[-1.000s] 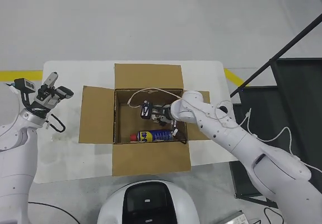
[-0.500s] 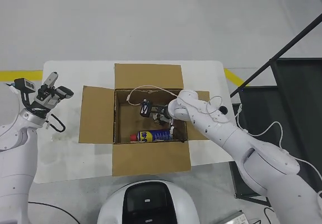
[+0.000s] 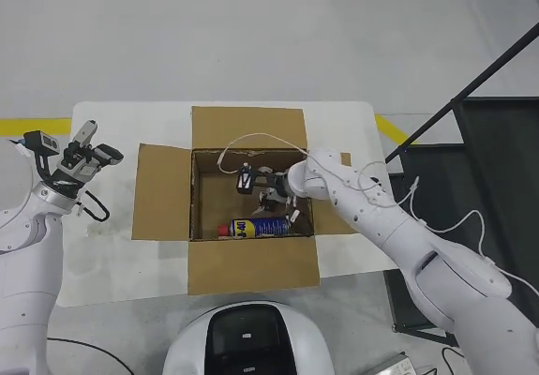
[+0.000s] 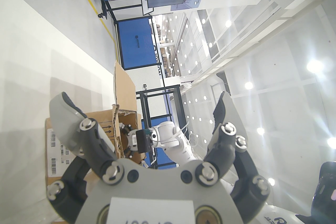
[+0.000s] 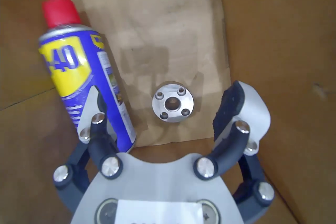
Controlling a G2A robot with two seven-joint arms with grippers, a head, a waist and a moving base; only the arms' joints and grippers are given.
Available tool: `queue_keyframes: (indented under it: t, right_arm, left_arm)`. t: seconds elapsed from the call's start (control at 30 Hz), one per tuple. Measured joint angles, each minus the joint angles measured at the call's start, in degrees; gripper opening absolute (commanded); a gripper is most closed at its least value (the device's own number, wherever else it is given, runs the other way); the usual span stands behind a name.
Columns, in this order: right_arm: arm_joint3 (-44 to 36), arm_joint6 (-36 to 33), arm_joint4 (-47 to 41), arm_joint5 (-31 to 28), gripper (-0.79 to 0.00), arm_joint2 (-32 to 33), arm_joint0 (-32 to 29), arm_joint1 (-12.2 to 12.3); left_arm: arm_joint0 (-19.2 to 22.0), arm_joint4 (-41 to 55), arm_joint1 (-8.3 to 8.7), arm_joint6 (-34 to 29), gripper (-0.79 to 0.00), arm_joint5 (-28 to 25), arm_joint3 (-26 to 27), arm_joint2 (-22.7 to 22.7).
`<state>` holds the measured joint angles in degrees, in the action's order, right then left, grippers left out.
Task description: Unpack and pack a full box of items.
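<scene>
While inside box, right tool: spray can alongside, flange beyond.

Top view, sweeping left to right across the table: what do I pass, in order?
Left gripper → left flap of the cardboard box → spray can lying inside the box → dark metal steps beside the table.

top camera looks down on the box; right wrist camera, close inside it, faces its floor; left wrist camera sees the box from well aside
</scene>
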<state>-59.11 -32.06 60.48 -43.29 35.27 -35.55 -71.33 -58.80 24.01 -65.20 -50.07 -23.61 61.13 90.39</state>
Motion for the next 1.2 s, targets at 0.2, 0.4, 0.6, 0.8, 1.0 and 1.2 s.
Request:
queue_keyframes:
  t: [0.2, 0.4, 0.6, 0.8, 1.0, 1.2]
  right_arm:
    - [-18.08, 3.82, -1.39, -10.35, 0.000, 17.33, -13.45, 8.78]
    - [-35.31, 9.39, -3.10, -14.76, 0.000, 38.46, -31.77, 15.25]
    - [-40.48, 21.68, 4.01, -14.71, 0.000, 52.38, -45.66, 18.87]
    - [-33.95, 38.14, 12.57, -14.71, 0.000, 55.54, -49.79, 21.09]
    - [-33.37, 39.56, 13.42, -14.71, 0.000, 55.36, -49.67, 21.23]
    - [-33.37, 39.56, 13.41, -14.71, 0.000, 55.36, -49.67, 21.23]
  left_arm:
    - [0.00, 0.00, 0.00, 0.00, 0.000, 0.00, 0.00, 0.00]
    - [0.00, 0.00, 0.00, 0.00, 0.000, 0.00, 0.00, 0.00]
    - [0.00, 0.00, 0.00, 0.00, 0.000, 0.00, 0.00, 0.00]
    - [0.00, 0.00, 0.00, 0.00, 0.000, 0.00, 0.00, 0.00]
    - [0.00, 0.00, 0.00, 0.00, 0.000, 0.00, 0.00, 0.00]
    - [0.00, 0.00, 0.00, 0.00, 0.000, 0.00, 0.00, 0.00]
